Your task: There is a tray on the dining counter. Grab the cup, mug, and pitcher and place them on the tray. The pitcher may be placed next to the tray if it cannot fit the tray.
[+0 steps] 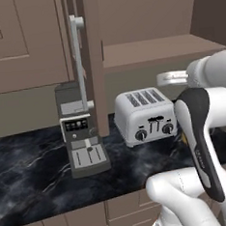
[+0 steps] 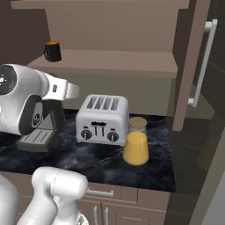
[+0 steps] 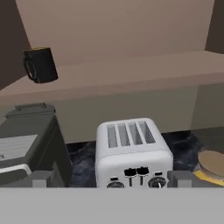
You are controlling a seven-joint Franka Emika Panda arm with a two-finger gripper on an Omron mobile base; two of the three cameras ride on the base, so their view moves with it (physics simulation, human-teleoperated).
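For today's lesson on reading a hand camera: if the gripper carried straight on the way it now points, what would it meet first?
Most likely the toaster: it sits low and central ahead of the open gripper, in front of the wall. The mug stands up on the shelf to the left, off that line. Depth is hard to judge, so this is a best guess.

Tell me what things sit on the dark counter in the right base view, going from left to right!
Coffee machine → toaster → pitcher with orange liquid.
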